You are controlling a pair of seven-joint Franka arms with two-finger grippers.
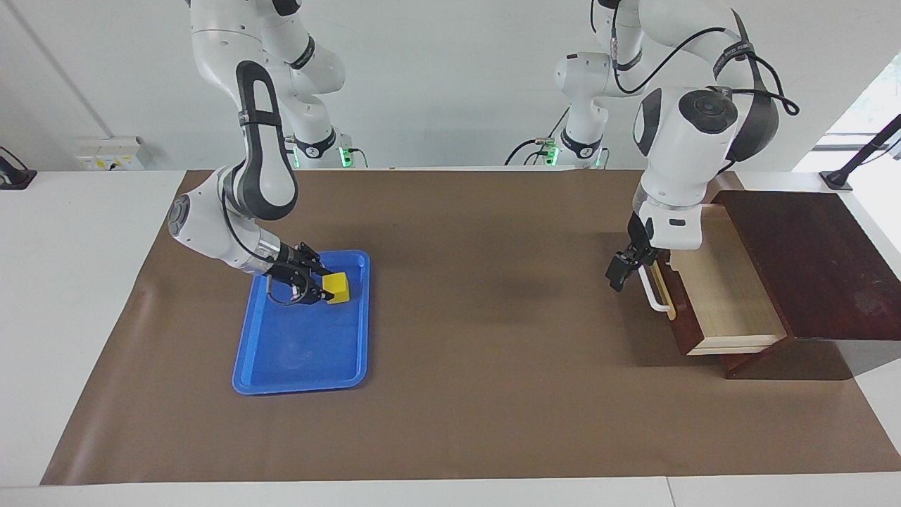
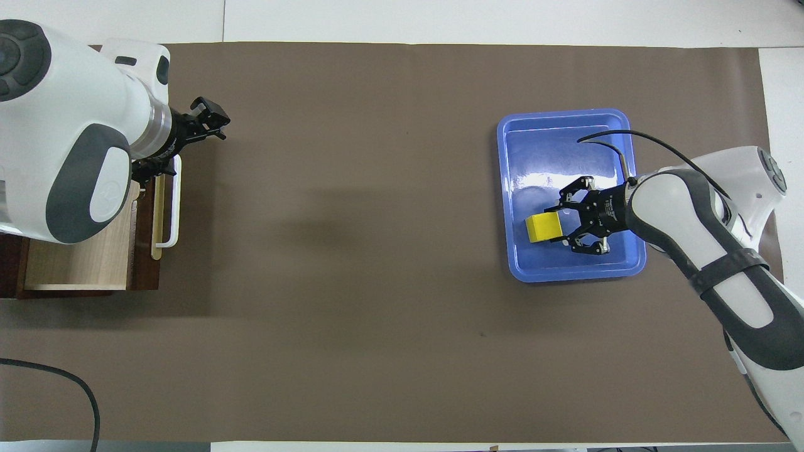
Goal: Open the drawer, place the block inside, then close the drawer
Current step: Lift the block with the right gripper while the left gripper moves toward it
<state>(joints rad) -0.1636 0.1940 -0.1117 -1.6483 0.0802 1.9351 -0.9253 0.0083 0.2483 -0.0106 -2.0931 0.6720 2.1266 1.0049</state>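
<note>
Two grippers: right gripper (image 2: 556, 226) pinches the block (image 2: 544, 226) in the blue tray (image 2: 565, 129), near the tray's robot-side edge, block rotated slightly off the tray's edges. Left gripper (image 1: 619, 271), fingers spread, hangs just beside the white handle (image 2: 173, 201) of the drawer (image 1: 725, 296), which is pulled open at the table's left-arm end, handle facing the tray.

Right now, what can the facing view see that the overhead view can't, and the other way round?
Only the facing view shows both arms' bases by the wall and the drawer's dark cabinet top. Only the overhead view looks straight down on the whole tray, with the left arm covering much of the drawer. Both show the open drawer with its white handle, the right gripper shut on the yellow block in the tray, and the left gripper raised beside the handle.
</note>
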